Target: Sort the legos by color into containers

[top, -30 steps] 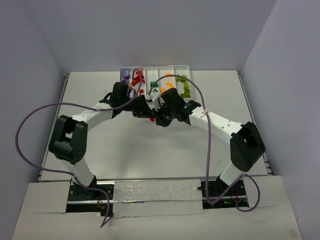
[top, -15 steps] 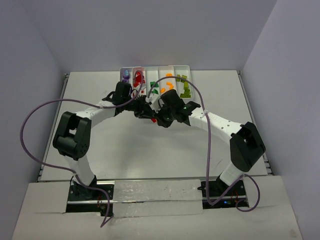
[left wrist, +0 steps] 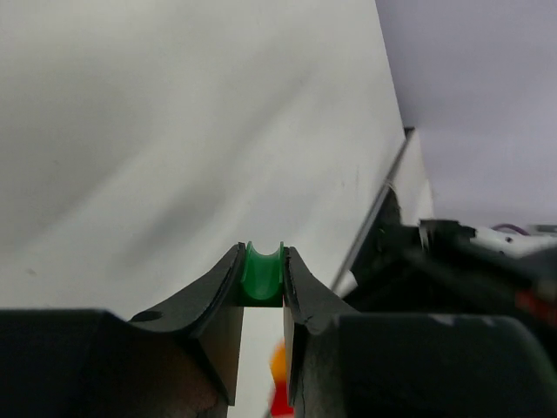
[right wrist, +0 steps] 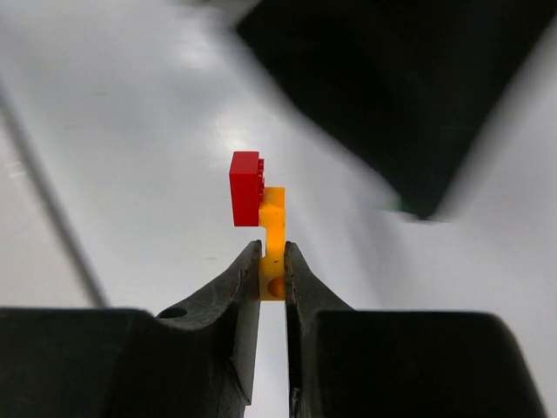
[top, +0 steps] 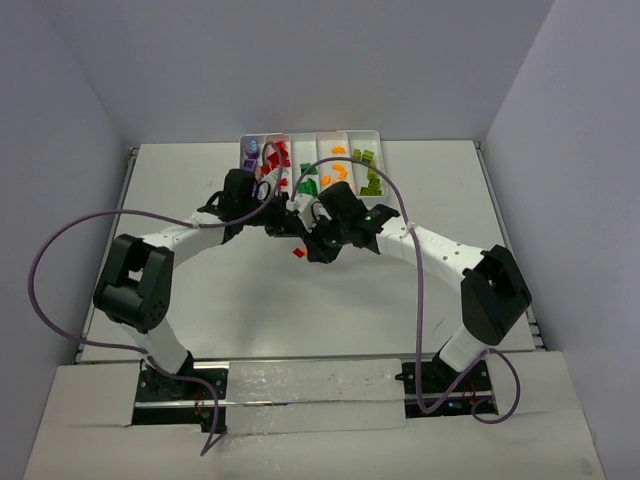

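My left gripper [left wrist: 262, 259] is shut on a dark green lego [left wrist: 262, 275] pinched at its fingertips, held above the table. My right gripper [right wrist: 272, 258] is shut on a yellow lego [right wrist: 273, 228] with a red lego [right wrist: 246, 189] stuck to its upper left side. In the top view both grippers meet mid-table just in front of the white tray [top: 378, 134]: left gripper [top: 288, 224], right gripper [top: 307, 247], the red lego [top: 298, 253] showing below them. The containers hold sorted legos: purple [top: 250, 151], red [top: 275, 155], dark green [top: 307, 184], orange [top: 335, 172], lime [top: 371, 172].
Purple cables loop from both arms over the table, the left one [top: 45, 260] wide to the left. In the left wrist view the right arm's dark body [left wrist: 452, 261] stands close on the right. Grey walls enclose the table.
The two grippers, pressed together a second ago, have drawn slightly apart. The right one has come toward the near side with the red and yellow legos; the left arm shifted left.
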Robot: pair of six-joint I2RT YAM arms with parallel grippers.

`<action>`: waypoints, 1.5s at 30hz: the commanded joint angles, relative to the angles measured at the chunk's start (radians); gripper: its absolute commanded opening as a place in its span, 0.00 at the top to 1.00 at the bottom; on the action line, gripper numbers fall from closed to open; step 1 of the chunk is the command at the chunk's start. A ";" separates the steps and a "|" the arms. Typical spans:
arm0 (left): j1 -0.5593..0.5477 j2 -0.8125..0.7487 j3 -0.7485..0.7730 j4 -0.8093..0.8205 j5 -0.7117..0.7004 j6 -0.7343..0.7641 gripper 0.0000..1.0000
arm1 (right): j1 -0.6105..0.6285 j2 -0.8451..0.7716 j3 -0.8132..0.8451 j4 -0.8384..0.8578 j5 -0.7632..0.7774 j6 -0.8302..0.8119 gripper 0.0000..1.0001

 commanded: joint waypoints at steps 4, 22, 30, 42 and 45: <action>-0.008 -0.022 0.056 0.110 -0.114 0.050 1.00 | 0.056 -0.058 0.038 -0.029 -0.247 0.007 1.00; 0.017 0.212 0.416 -0.024 -0.461 0.237 1.00 | -0.143 -0.131 -0.013 -0.033 -0.109 -0.005 1.00; 0.027 0.434 0.666 -0.087 -0.575 0.325 0.99 | -0.257 -0.167 -0.051 -0.024 -0.088 -0.008 1.00; 0.032 0.638 0.894 -0.128 -0.543 0.330 0.58 | -0.287 -0.168 -0.074 -0.004 -0.076 0.000 1.00; 0.034 0.652 0.917 -0.129 -0.556 0.337 0.44 | -0.287 -0.163 -0.070 -0.002 -0.076 0.003 1.00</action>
